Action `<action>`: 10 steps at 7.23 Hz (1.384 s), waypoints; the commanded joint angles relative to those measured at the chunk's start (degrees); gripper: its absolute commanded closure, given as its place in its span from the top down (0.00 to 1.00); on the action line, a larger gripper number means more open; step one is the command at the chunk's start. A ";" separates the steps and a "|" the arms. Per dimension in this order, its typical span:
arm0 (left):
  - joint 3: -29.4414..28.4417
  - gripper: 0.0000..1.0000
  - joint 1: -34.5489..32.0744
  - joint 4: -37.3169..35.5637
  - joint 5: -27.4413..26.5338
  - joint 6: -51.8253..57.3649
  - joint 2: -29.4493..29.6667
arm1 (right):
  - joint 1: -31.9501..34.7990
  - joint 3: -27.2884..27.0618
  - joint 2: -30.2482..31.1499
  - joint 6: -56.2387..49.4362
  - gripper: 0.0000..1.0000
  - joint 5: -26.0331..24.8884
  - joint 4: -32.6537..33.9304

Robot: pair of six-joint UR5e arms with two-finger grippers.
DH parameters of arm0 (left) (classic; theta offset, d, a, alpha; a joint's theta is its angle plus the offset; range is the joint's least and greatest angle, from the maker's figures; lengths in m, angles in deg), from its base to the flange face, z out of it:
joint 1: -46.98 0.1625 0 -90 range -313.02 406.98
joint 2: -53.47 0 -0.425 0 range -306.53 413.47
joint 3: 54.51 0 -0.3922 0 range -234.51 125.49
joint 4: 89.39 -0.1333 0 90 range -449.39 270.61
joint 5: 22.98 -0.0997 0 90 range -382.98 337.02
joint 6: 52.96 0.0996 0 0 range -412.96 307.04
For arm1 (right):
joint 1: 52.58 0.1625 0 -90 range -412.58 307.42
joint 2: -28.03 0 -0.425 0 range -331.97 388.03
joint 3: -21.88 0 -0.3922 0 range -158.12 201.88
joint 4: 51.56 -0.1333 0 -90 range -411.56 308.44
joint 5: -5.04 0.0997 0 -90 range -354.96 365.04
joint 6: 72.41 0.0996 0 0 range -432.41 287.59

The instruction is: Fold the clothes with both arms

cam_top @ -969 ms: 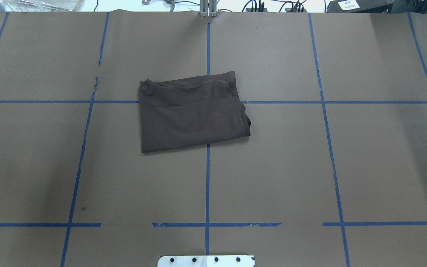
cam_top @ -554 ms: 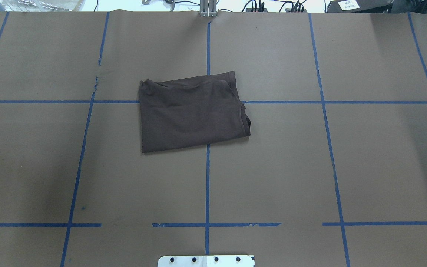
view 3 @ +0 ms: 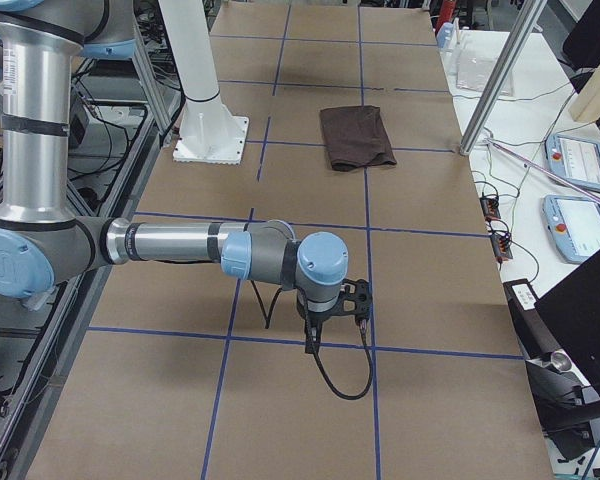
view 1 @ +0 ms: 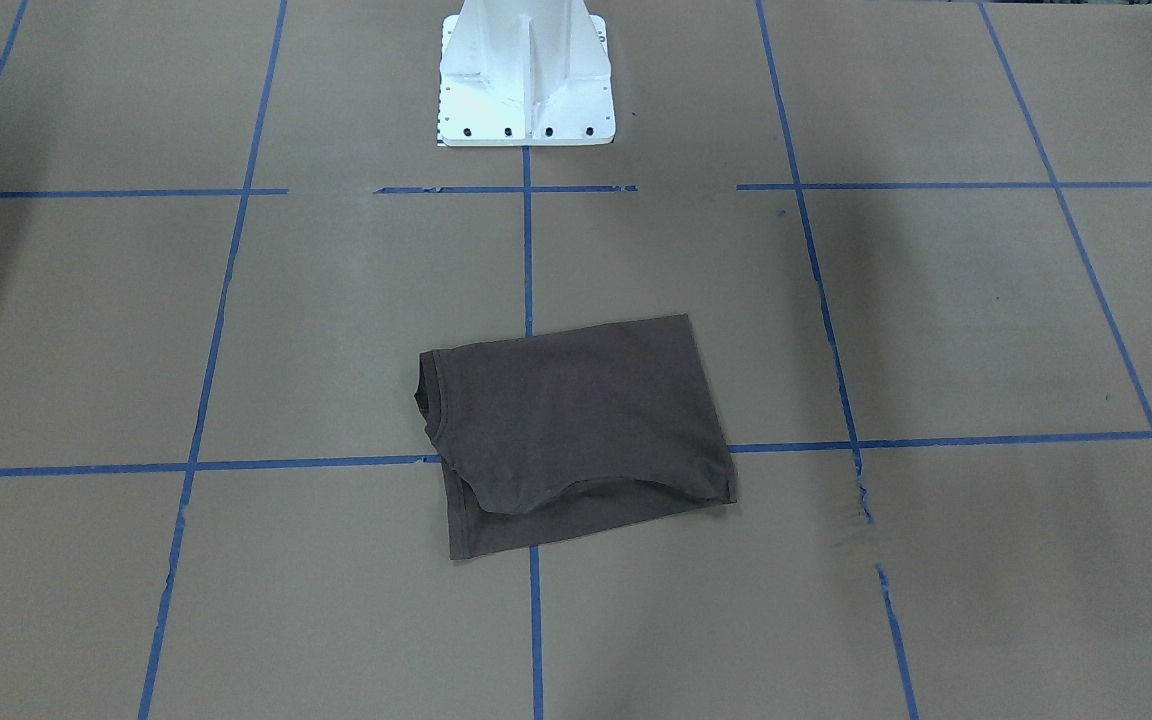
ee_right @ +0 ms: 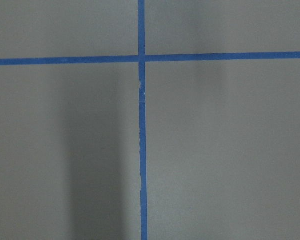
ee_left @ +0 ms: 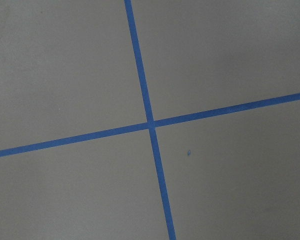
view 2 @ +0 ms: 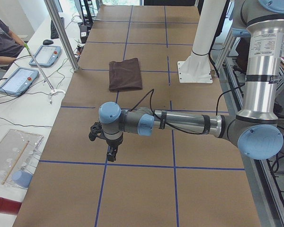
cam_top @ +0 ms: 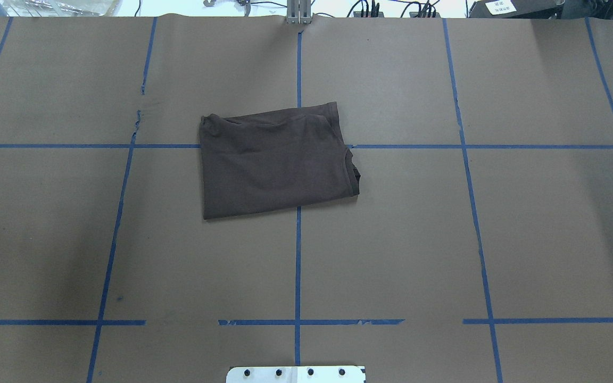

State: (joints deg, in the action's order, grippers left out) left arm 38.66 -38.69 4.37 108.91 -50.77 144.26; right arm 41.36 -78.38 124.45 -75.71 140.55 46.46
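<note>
Item: T-shirt, dark grey-brown, one piece.

Change: against the overhead views of a second ago we log no shift. The outline, the folds and the place on the table match.

Condition: folded to a rough rectangle, flat on the brown paper. The collar is on the edge toward the robot's right. The cloth lies across the centre line of blue tape, on the far side of the table from the white pedestal.

Left gripper: seen only from the side view. We cannot tell how far its jaws stand apart. It points down over bare paper at the end of the outstretched left arm.

Right gripper: likewise seen only from the side, so we cannot tell its opening. It points down from the right arm over bare paper.

Relation: the T-shirt lies well apart from both grippers, between them along the table. Both wrist views show only paper and crossing tape.
</note>
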 commanded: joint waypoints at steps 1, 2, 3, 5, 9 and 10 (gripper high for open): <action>0.08 1.00 -0.37 0.01 -0.14 0.09 -0.26 | -0.25 1.20 -0.61 6.18 1.00 0.36 -4.40; 0.52 1.00 -0.37 0.10 -0.14 0.27 -1.14 | -1.12 1.90 -0.70 6.90 1.00 1.41 -5.64; 0.44 1.00 -0.37 -0.07 0.21 1.14 -1.49 | -2.00 2.61 -0.70 6.82 1.00 1.51 -6.00; 0.52 1.00 -1.24 -0.07 0.39 0.80 -2.64 | -2.19 2.79 -0.70 6.90 1.00 1.51 -7.41; 0.35 1.00 -5.46 -2.00 1.96 0.45 -3.78 | -2.19 4.19 -0.70 6.90 1.00 1.51 -9.26; 0.70 1.00 -5.99 -2.18 2.32 0.45 -3.78 | -2.27 4.19 -0.61 6.82 1.00 1.51 -9.26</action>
State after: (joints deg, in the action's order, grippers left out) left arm 39.01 -43.86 2.69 110.54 -50.30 140.52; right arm 39.12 -74.27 123.76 -68.83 142.06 37.32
